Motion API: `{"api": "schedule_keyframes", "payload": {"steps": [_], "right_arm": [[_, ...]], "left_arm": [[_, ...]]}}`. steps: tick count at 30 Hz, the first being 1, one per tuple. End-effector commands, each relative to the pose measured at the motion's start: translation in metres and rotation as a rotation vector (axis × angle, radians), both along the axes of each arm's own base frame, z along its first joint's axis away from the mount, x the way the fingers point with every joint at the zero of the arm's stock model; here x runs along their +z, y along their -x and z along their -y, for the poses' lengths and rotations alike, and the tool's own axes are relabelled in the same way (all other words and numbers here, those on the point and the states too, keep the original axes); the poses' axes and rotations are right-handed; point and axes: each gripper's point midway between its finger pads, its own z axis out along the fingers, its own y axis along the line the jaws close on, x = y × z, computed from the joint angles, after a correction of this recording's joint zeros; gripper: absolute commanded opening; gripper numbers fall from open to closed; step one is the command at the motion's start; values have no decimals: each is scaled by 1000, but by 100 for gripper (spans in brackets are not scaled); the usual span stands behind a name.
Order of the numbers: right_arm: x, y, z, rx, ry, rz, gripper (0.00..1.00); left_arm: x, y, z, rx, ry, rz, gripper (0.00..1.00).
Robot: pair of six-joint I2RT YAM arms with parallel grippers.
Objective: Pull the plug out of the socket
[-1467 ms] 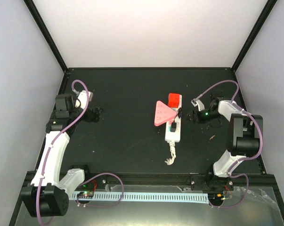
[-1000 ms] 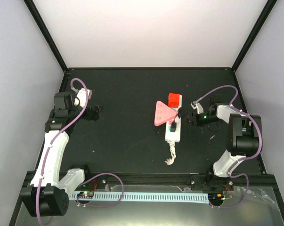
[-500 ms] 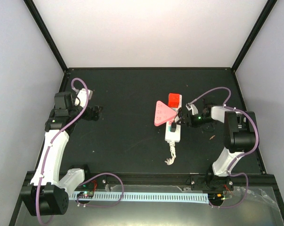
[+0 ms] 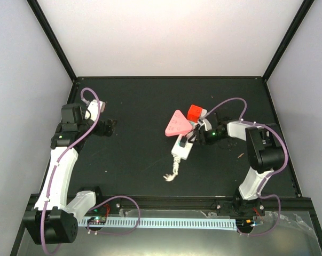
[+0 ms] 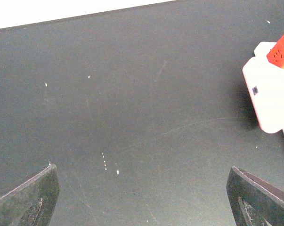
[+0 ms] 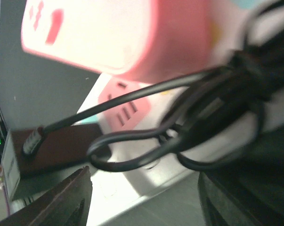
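Observation:
The white power strip [image 4: 182, 148] lies mid-table, its frayed cord stub [image 4: 171, 173] pointing toward me. A pink triangular plug body [image 4: 176, 124] and a red block [image 4: 194, 112] sit at its far end. In the right wrist view the strip [image 6: 132, 174] shows a pink outlet face, the pink body [image 6: 113, 33] looms above, and a bundled black cable [image 6: 189, 117] runs to a dark adapter block [image 6: 43, 150]. My right gripper [image 4: 198, 134] [image 6: 146, 202] is open, its jaws either side of the strip's edge and the cable loop. My left gripper [image 4: 109, 127] [image 5: 142, 197] is open and empty, far left of the strip [image 5: 271, 94].
A black frame rail [image 4: 166, 78] borders the dark table at the back, with white walls beyond. A perforated white strip [image 4: 166, 222] runs along the near edge between the arm bases. The red block [image 5: 282, 50] shows at the right edge of the left wrist view.

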Motion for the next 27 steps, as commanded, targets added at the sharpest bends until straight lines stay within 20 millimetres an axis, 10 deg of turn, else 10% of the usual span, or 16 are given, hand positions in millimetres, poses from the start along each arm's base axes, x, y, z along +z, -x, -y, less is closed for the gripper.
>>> {"api": "schedule_keyframes", "payload": {"steps": [1,12,27], "right_arm": [[14,-3,-31,50,-51,85,68],[48,6,-61,129,-140,199,80],[127,50,-38,257,-136,451,85]], "left_arm": [[24,-3,3,-30,-1,57,99],[21,48,68,-480,20,21,99],[-87,83,150,-813,-313,-186,97]]}}
